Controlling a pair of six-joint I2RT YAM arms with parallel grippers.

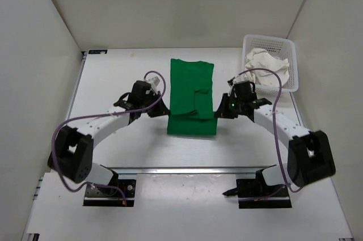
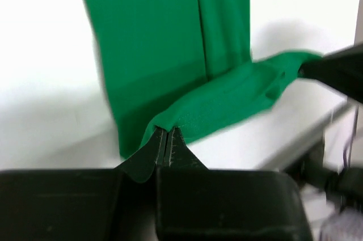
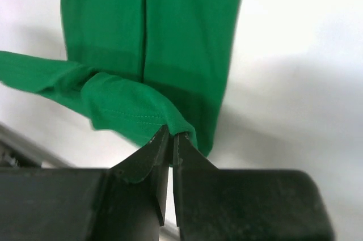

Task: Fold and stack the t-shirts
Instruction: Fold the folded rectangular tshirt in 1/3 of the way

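Green t-shirt [image 1: 191,82] sits clamped by left tool [image 2: 166,133] and right tool [image 3: 171,136] (basket [image 1: 266,38] holds off-white t-shirt [image 1: 264,62]).

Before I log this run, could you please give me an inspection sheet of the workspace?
Surface: white table, nothing spilled seen.
Job's things: green t-shirt folded into a long strip mid-table, near hem lifted; off-white t-shirt crumpled in the basket.
Clutter: white mesh basket at the far right corner.
Grippers: left gripper shut on the hem's left corner; right gripper shut on its right corner.
Cables: purple cables looping along both arms.
Surroundings: plain white walls on three sides.
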